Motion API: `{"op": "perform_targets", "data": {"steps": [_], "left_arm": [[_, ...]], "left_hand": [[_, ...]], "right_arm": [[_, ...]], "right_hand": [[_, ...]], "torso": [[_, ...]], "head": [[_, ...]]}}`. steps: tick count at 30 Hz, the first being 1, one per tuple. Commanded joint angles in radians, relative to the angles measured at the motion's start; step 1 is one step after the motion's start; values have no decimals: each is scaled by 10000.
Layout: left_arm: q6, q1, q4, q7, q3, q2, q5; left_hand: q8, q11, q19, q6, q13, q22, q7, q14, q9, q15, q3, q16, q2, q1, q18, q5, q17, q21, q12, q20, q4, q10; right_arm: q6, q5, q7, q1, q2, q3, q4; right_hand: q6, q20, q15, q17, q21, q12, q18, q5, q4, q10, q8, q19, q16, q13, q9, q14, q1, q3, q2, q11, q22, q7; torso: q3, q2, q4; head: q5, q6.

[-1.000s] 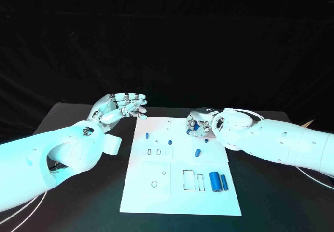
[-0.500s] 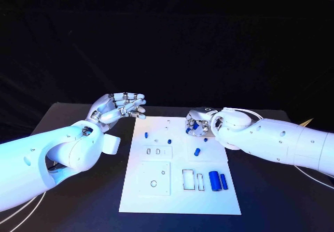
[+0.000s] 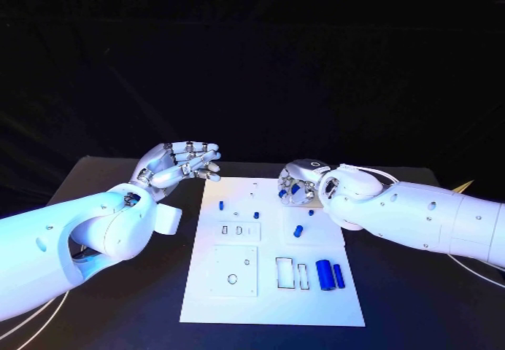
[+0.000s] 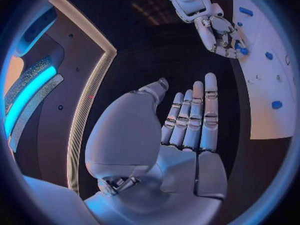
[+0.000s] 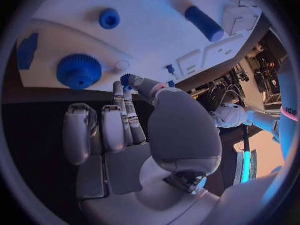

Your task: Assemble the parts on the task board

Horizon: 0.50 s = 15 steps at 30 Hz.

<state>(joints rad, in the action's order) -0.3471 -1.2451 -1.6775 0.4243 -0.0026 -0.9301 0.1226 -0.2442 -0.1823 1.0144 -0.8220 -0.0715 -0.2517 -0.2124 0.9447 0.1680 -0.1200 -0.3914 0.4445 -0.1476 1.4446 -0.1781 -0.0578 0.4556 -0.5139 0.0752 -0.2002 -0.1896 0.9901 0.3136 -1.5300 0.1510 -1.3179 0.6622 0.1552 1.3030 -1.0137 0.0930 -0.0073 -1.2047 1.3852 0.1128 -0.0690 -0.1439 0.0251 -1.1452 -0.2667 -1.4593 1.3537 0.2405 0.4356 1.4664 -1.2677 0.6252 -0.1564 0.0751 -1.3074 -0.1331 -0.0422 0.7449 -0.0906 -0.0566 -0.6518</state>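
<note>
The white task board lies in the middle of the black table. My right hand hovers over its far right corner and pinches a small blue part between thumb and fingertip; the left wrist view shows this hand too. Under it on the board sit a blue gear, a round blue cap and a blue cylinder. My left hand is raised beside the board's far left corner, holding nothing, its fingers straight.
Small blue pegs stand on the board's far half. Two larger blue cylinders lie beside rectangular slots at its near right. A square plate with holes takes up the near left.
My right hand has shifted slightly toward the board's far edge with the blue part still pinched. The left hand has hardly moved.
</note>
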Motion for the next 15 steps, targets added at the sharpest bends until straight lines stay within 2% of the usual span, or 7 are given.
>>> {"op": "perform_targets", "data": {"steps": [1, 4, 6, 8, 12, 15], "left_arm": [[181, -19, 13, 58, 10, 18, 1], [187, -19, 33, 57, 10, 26, 0], [195, -19, 49, 56, 10, 38, -1], [194, -20, 54, 55, 10, 44, -3], [185, -20, 48, 69, 9, 75, -20], [188, -21, 21, 72, 9, 93, -27]], "left_hand": [[41, -5, -76, 77, 9, -18, -301, -70, 10, 4, -24, 50, 57, -52, 12, 26, 17, -48, -48, 9, 50, 32], [41, -5, -76, 77, 9, -18, -301, -70, 10, 4, -24, 50, 57, -52, 12, 26, 17, -48, -48, 9, 50, 32], [41, -5, -76, 77, 9, -18, -301, -70, 10, 4, -24, 50, 57, -52, 12, 26, 17, -48, -48, 9, 50, 32], [41, -5, -76, 77, 9, -18, -301, -70, 10, 4, -24, 50, 57, -52, 12, 26, 17, -48, -48, 9, 50, 32], [41, -5, -76, 77, 9, -18, -301, -70, 10, 4, -24, 50, 57, -52, 12, 26, 17, -48, -48, 9, 50, 32], [46, -9, -94, 87, 10, -33, -305, -77, 10, 1, -26, 61, 56, -64, 12, 31, 34, -72, -54, 6, 53, 26]], "right_arm": [[713, -215, 339, -69, -93, -15, 84], [881, -264, 430, -120, -238, -26, 23], [987, -290, 472, -151, -421, -38, -95], [1031, -299, 483, -163, -562, -44, -197], [1105, -320, 505, -179, -885, -54, -469], [1159, -346, 595, -183, -1111, -59, -710]], "right_hand": [[-82, -24, -17, 39, 159, 14, 184, -27, -6, -75, -36, -222, 36, 9, 40, 395, 48, -10, 41, -8, -234, 14], [-75, -23, -19, 83, 235, 19, 205, -34, -11, -91, -39, -261, 15, 12, 56, 388, 63, -14, 36, -13, -339, 16], [-59, -25, -24, 98, 270, 27, 214, -55, -12, -116, -37, -278, 13, 16, 75, 386, 69, -7, 44, -20, -387, 16], [-15, -26, -26, 95, 286, 28, 216, -68, -15, -130, -19, -284, 21, 17, 90, 388, 81, 0, 44, -20, -406, 7], [39, -27, -25, 89, 304, 21, 220, -83, -20, -132, 5, -291, 34, 16, 107, 391, 90, 17, 60, -16, -430, -4], [53, -26, -24, 100, 301, 17, 218, -84, -18, -128, 11, -288, 30, 15, 112, 389, 94, 16, 51, -13, -425, -8]], "torso": [[8, 12, -17], [12, 32, -60], [4, 32, -85], [-3, 30, -83], [-24, 42, -138], [-26, 48, -134]], "head": [[19, 57], [15, 74], [8, 65], [3, 76], [-11, 93], [-12, 90]]}}
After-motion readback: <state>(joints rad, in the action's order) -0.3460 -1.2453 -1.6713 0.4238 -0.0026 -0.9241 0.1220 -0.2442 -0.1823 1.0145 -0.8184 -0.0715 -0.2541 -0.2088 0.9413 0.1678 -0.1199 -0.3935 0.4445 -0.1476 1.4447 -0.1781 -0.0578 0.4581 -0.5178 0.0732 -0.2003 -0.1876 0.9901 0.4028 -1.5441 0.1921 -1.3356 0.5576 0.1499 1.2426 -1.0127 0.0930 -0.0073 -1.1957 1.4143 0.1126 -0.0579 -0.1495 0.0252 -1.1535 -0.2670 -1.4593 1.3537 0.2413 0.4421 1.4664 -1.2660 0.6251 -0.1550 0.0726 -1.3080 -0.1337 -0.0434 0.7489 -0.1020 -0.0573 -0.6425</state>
